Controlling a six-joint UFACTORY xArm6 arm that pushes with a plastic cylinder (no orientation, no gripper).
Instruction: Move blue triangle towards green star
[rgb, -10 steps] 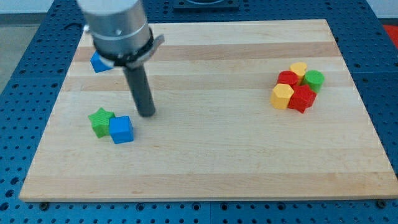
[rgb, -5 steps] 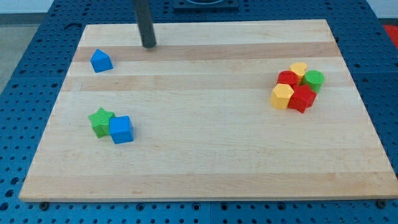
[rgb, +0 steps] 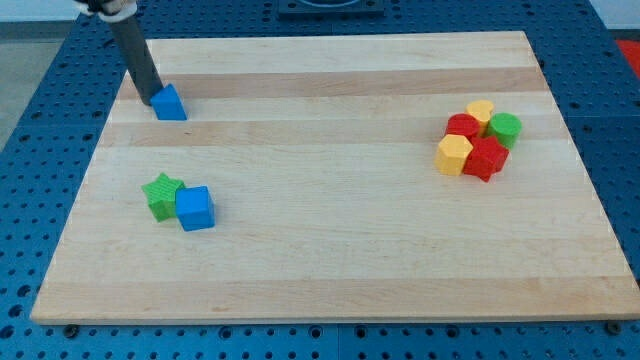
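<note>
Camera view: 2 blue blocks, 2 green, 2 yellow, 2 red, all on wooden board (rgb: 330, 250).

Blue triangle (rgb: 170, 103) near board's top-left corner, well apart from green star (rgb: 161, 194) below it. Star touching blue cube (rgb: 195, 208).

Right side: cluster w/ yellow hexagon (rgb: 453, 154), 2nd yellow block (rgb: 480, 111), 2 red blocks (rgb: 486, 157) (rgb: 461, 127), green cylinder (rgb: 505, 127).

My tip (rgb: 150, 99) pressed against triangle's left edge; bare rod, nothing grasped.

The rod (rgb: 135, 55) runs out of frame at the top edge. My tip (rgb: 148, 99) touches the blue triangle (rgb: 170, 104) at its ten o'clock; its very end is hard to separate from the block.
</note>
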